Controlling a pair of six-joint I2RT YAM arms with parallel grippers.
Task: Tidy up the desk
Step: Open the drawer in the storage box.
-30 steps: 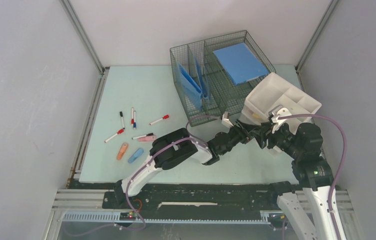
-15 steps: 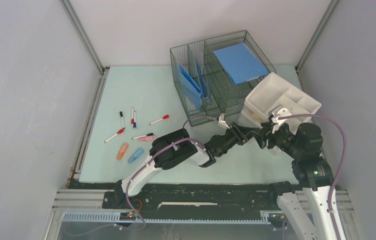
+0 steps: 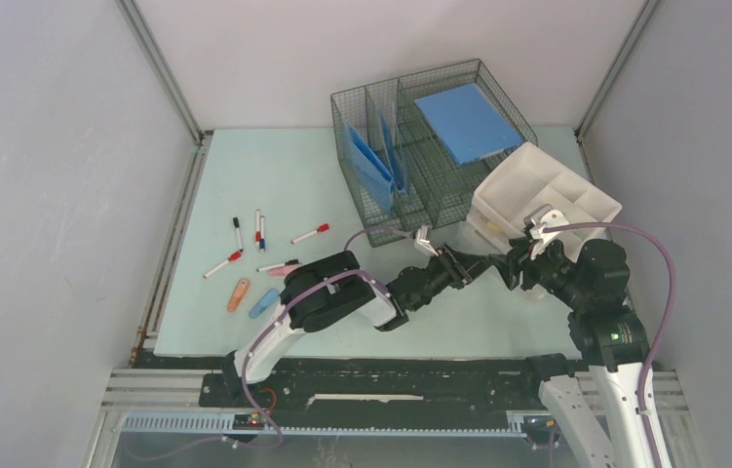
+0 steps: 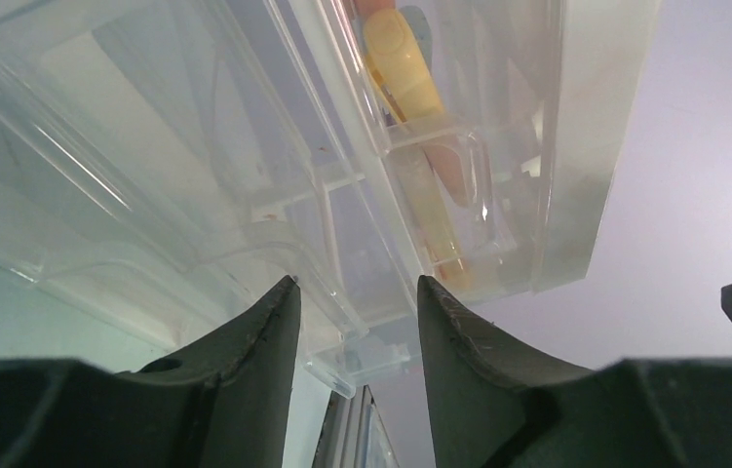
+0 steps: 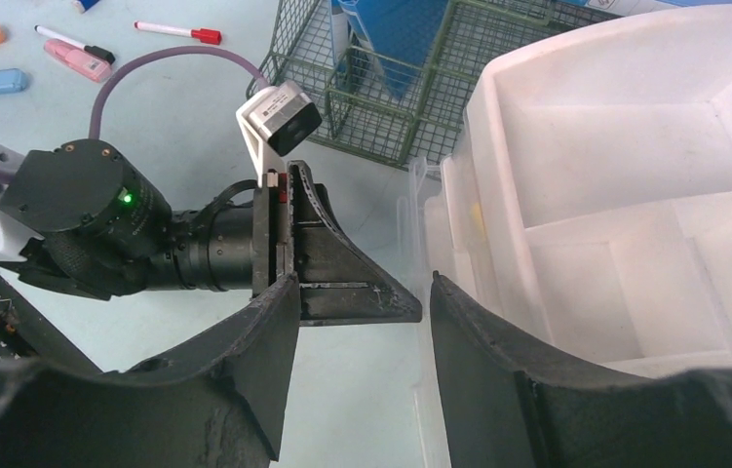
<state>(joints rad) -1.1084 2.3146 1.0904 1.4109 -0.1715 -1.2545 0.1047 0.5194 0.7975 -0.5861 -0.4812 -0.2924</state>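
The pale mint desk (image 3: pixel 274 185) carries a white divided tray (image 3: pixel 537 180) at the right, standing upright on the surface. My left gripper (image 3: pixel 479 261) sits low at the tray's near-left corner, partly closed. From the left wrist the tray's clear drawers show from the front, the edge of one between the left gripper's fingers. My right gripper (image 3: pixel 512 269) is open beside the tray's front wall. In the right wrist view the right gripper (image 5: pixel 364 278) frames bare desk, with the tray (image 5: pixel 615 146) against its right finger (image 5: pixel 479 341).
A wire basket (image 3: pixel 420 210) with blue folders (image 3: pixel 371 161) and a blue notebook (image 3: pixel 464 122) stands behind the tray. Several markers (image 3: pixel 310 234) and orange (image 3: pixel 238 294), blue (image 3: pixel 264 302) and pink (image 3: pixel 286 268) highlighters lie at the left. A yellow item (image 4: pixel 405 63) lies inside the tray.
My left arm has drawn back slightly to the left, still at the tray, and its jaws have narrowed. The right arm has stayed where it was.
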